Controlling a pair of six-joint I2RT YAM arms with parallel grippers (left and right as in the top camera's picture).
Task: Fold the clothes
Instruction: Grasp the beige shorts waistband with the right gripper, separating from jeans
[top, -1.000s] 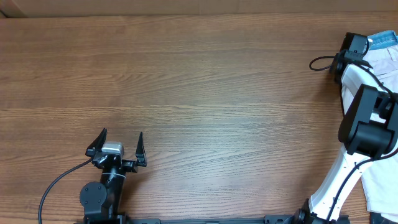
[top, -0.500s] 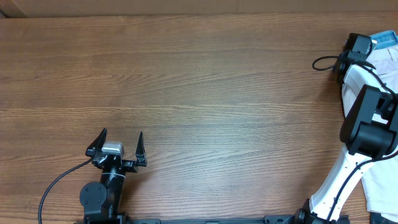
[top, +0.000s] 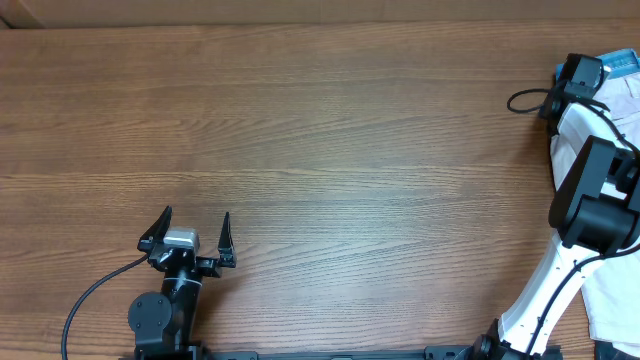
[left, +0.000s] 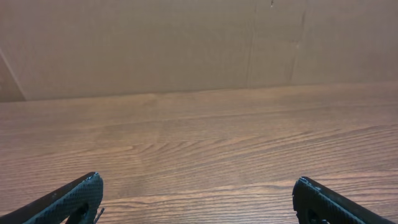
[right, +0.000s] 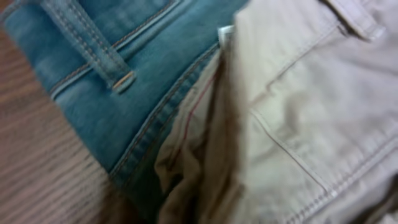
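At the far right edge of the table (top: 330, 140) lie the beige shorts (top: 625, 98), mostly cut off from view, so I cannot tell their long axis. Up close a pocket seam slants across them, beside blue jeans (right: 143, 56). The right gripper (top: 592, 80) sits closed over this pile, any pinch unseen. The left gripper (top: 195, 213) gapes wide, well apart.

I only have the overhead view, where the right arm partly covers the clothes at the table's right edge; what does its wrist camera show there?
Observer: It shows beige shorts lying against a blue denim garment; cloth fills most of the view.
Operator: Thanks. Any detail on the denim?
Observer: A belt loop with orange stitching crosses its waistband.
Operator: And on the shorts?
Observer: A stitched pocket seam runs diagonally across them.
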